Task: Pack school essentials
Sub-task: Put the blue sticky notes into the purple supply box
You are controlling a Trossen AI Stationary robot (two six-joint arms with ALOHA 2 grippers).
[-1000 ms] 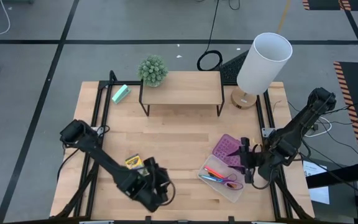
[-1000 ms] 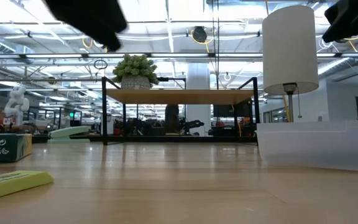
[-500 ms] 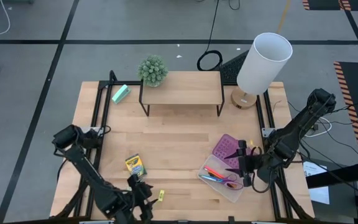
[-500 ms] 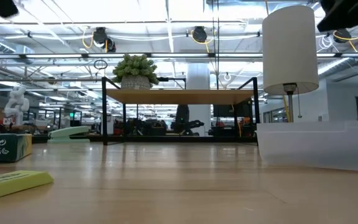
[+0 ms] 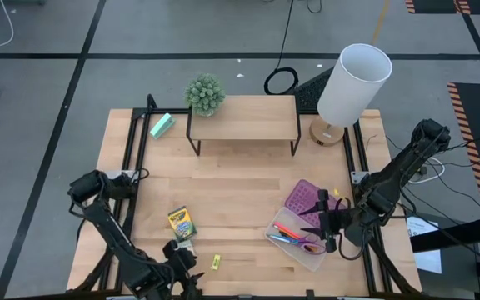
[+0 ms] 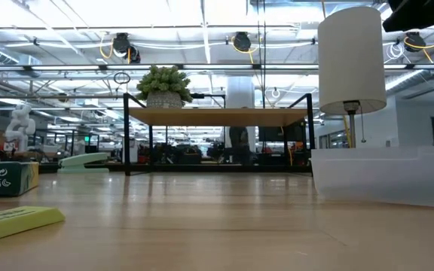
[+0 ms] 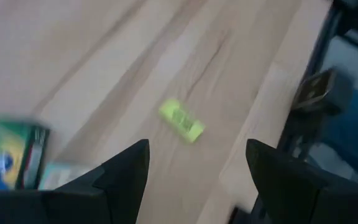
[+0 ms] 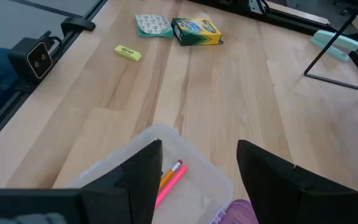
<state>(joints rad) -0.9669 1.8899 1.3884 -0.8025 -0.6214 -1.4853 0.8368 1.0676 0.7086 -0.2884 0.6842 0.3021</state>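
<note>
Left hand [image 5: 182, 268] nearer the front, open

The room is bright. Light comes from long white ceiling lamps [image 6: 89, 15] high up in the low view, and they glare. The light wooden table [image 5: 240, 179] is evenly lit from above, with only soft, small shadows under the wooden shelf with black legs [image 5: 242, 118]. The left wrist view is blurry, so the small yellow-green piece [image 7: 181, 121] looks smeared. The right wrist view is sharp. In the low view the near tabletop is out of focus.
</note>
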